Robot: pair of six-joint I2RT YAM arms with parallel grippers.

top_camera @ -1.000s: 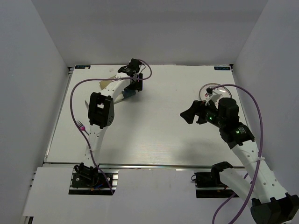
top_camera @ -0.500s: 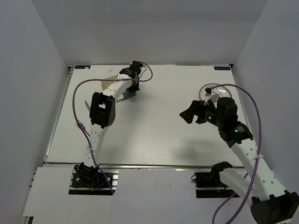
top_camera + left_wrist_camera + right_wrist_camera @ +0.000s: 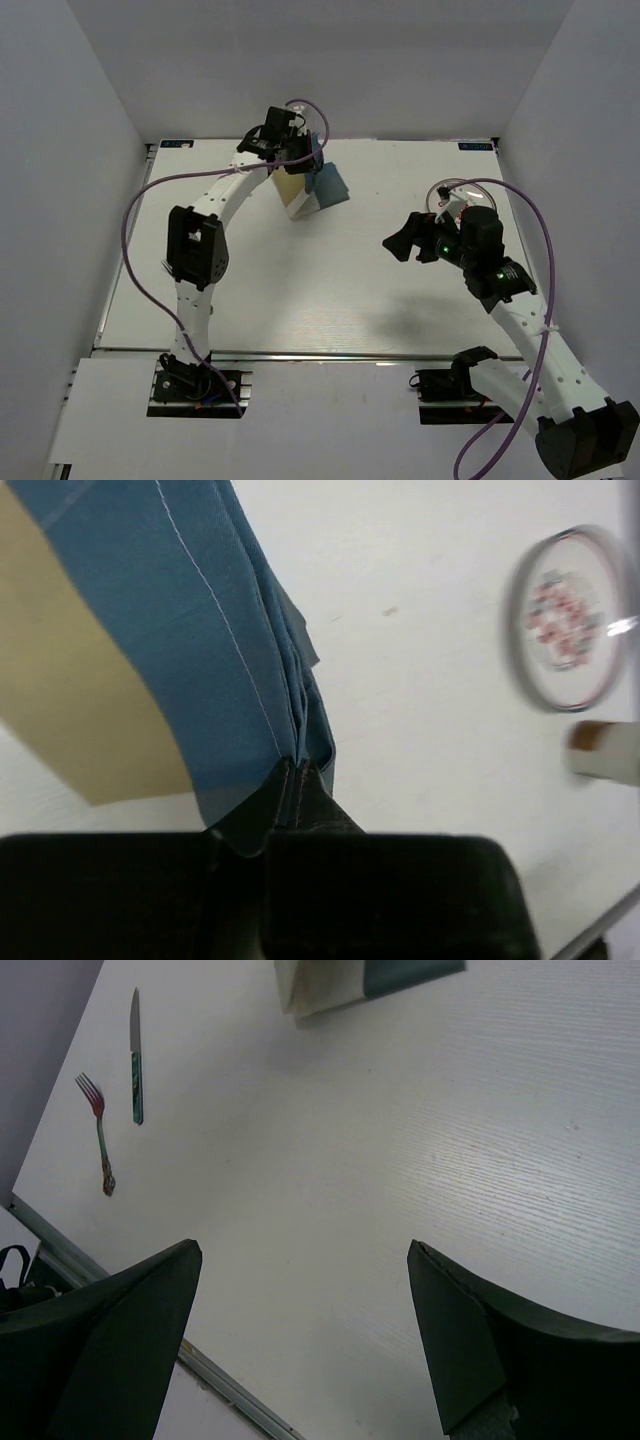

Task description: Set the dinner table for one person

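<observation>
The dinner table is a large white top with faint grain. My left gripper is raised over its far side and shut on a bunched fold of the blue-and-tan cloth placemat, which hangs off the table. In the left wrist view the blue cloth runs straight into my closed fingertips. My right gripper hovers wide open over the right middle of the table, with only bare tabletop between its fingers.
A round clear plate with a red pattern lies at the far right, behind my right arm. A knife and a fork lie side by side near the left edge. The table's metal front rail runs below my right gripper.
My left gripper has shut on the placemat and lifted it off the table, swinging it up and to the right. The right arm has hardly moved.
</observation>
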